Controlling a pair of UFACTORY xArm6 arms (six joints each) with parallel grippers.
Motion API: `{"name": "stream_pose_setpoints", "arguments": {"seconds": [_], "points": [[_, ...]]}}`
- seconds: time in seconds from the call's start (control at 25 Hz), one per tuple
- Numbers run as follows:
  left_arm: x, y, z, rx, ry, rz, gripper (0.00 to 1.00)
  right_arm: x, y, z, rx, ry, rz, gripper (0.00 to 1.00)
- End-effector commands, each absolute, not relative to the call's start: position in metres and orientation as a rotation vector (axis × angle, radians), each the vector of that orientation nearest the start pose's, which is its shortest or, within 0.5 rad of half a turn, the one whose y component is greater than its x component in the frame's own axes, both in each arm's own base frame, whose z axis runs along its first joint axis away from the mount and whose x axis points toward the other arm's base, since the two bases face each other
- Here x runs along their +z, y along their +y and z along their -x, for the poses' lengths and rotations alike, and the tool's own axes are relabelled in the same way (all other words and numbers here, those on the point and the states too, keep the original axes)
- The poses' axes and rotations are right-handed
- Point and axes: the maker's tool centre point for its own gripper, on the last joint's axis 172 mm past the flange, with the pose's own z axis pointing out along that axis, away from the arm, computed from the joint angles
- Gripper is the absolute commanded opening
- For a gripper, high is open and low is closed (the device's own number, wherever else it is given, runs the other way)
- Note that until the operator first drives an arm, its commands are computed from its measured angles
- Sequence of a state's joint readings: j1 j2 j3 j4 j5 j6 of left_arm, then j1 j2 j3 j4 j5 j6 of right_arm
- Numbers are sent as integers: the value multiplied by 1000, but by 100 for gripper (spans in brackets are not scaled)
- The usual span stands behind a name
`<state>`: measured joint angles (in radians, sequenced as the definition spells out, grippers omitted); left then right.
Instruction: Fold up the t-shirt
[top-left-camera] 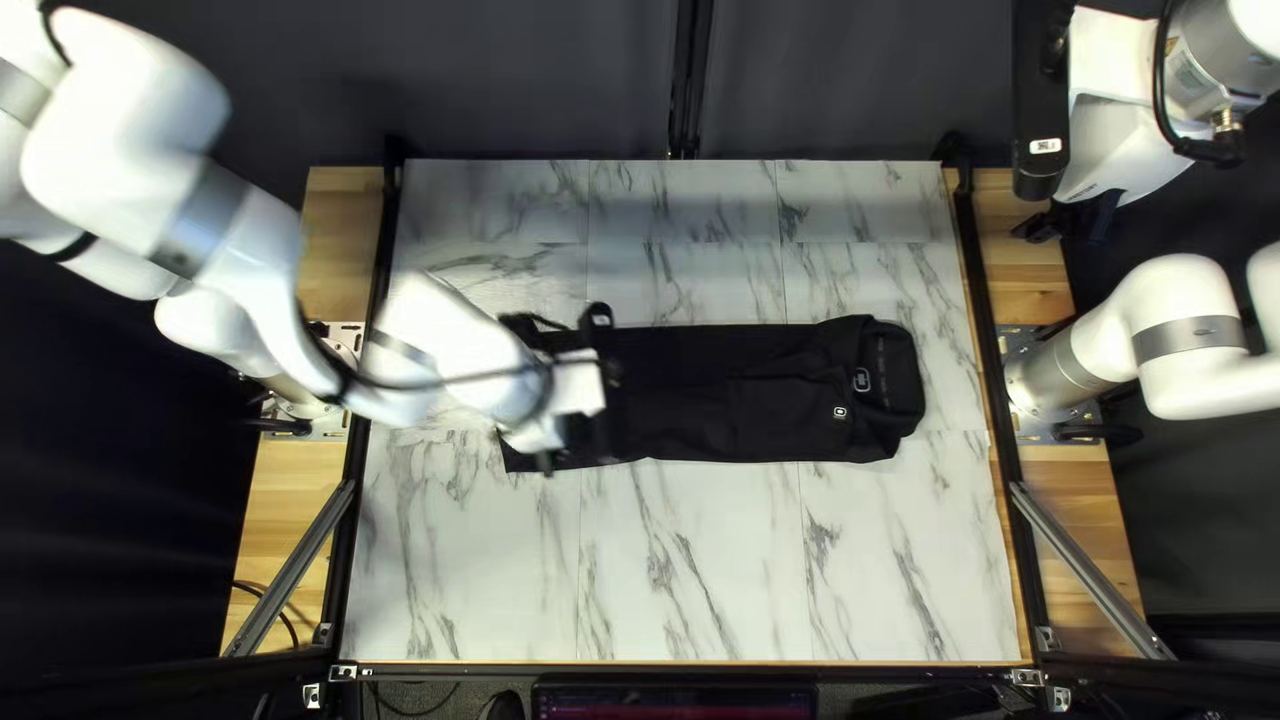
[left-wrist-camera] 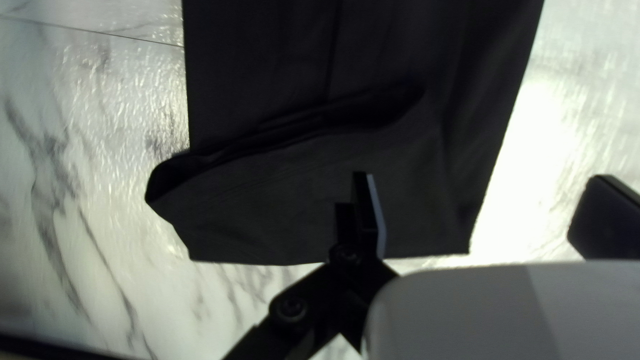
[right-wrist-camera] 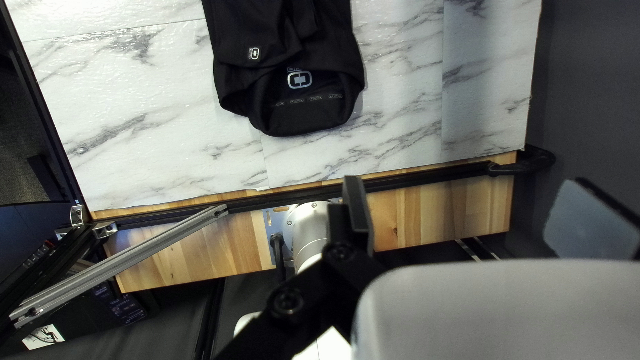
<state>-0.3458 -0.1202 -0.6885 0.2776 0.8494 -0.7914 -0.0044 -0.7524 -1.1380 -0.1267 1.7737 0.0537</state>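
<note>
Gaping, my left claw [left-wrist-camera: 485,215] and right claw [right-wrist-camera: 475,217] await a likely limp black cloth t-shirt [left-wrist-camera: 293,207]; pinch its straight end.

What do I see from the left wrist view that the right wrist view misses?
Only the left wrist view: the left gripper, open, and the T-shirt end with a long fold across it.

Only the right wrist view: the right gripper, open, the neck end and wooden boards.

Both: black T-shirt cloth and the marble-patterned tabletop.
</note>
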Motion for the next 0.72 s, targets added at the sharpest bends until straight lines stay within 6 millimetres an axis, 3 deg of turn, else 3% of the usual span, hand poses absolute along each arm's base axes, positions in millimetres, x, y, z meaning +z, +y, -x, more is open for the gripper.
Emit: {"name": "stream_pose_setpoints", "arguments": {"seconds": [0.04,0.16,0.32,0.48,0.72], "points": [[103,-94,-381,-90,-409,2912,100,436,-36,-251,-195,148,3252,100],[86,-90,-393,32,-563,2827,100,436,-36,-251,-195,148,3252,100],[77,-80,-400,154,-729,2721,100,436,-36,-251,-195,148,3252,100],[69,-67,-394,270,-864,2608,100,436,-36,-251,-195,148,3252,100],[57,-64,-381,336,-975,2528,100,436,-36,-251,-195,148,3252,100]]}}
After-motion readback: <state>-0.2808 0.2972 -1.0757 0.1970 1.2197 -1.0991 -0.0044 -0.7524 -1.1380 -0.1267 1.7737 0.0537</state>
